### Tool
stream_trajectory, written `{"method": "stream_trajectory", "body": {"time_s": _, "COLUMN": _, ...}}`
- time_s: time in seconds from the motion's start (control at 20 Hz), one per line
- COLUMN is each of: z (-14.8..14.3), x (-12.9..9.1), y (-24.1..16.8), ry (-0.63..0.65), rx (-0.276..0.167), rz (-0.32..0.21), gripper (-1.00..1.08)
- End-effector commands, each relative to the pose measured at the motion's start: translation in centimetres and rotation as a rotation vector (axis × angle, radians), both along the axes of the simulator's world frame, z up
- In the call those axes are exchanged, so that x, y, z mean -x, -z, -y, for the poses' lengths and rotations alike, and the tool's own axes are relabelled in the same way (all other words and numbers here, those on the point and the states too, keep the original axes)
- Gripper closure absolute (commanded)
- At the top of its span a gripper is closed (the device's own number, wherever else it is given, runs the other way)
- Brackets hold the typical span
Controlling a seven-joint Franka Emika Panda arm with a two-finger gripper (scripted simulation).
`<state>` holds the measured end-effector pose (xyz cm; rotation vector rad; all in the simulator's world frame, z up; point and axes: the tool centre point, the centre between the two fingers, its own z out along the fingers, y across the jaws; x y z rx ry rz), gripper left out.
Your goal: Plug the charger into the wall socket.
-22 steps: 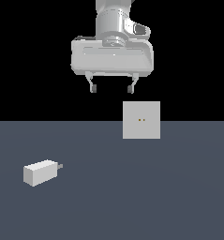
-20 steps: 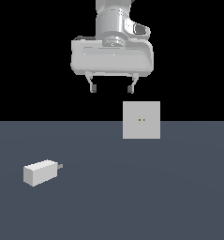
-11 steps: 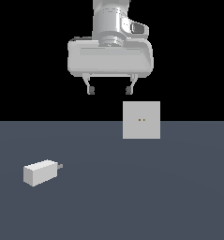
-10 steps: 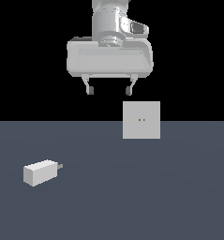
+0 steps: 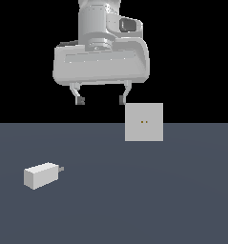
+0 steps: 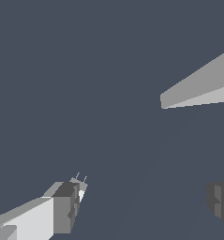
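- High above the dark grey floor [image 5: 134, 200] hangs the big white gripper [image 5: 100, 100], its two short dark-tipped fingers [image 5: 79, 99] pointing straight down and spread wide, nothing between them.
- Down on the floor, well off toward the exterior view's left and nearer the camera, lies the charger [image 5: 41, 175], a small off-white block on its side, with short grey prongs sticking out of the end that faces the exterior view's right.
- Over on the exterior view's right stands the wall socket [image 5: 144, 122], a flat light-grey square panel, upright, with two tiny orange-brown holes at its middle.
- From that view the fingertip on the right appears just beside the panel's upper corner, but I cannot tell whether it is truly close or only lines up that way.
- Charger and socket are well apart, with bare floor between them.
- Seen from the wrist, the charger [image 6: 79, 183] is mostly hidden behind one finger [image 6: 66, 207], only its prongs and a sliver of its body peeking out; the socket [image 6: 197, 86] shows as a slanted grey slab running off the picture's edge, and the other finger [image 6: 220, 202] is cut off at the edge.
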<state>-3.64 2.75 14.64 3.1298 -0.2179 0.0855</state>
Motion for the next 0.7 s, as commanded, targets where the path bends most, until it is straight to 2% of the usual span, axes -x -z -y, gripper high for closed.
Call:
{"method": "stream_trajectory", "body": {"time_s": 0.0, "z": -0.8, "x": 0.9, "y": 0.8, "ry": 0.041, "rx": 0.002, "rz": 0.01, "gripper": -0.92}}
{"method": "stream_trajectory", "body": {"time_s": 0.65, "z": -4.9, "x": 4.1, "y": 4.5, "ry": 0.23, "rx": 0.016, "rz": 0.054, "gripper": -0.92}}
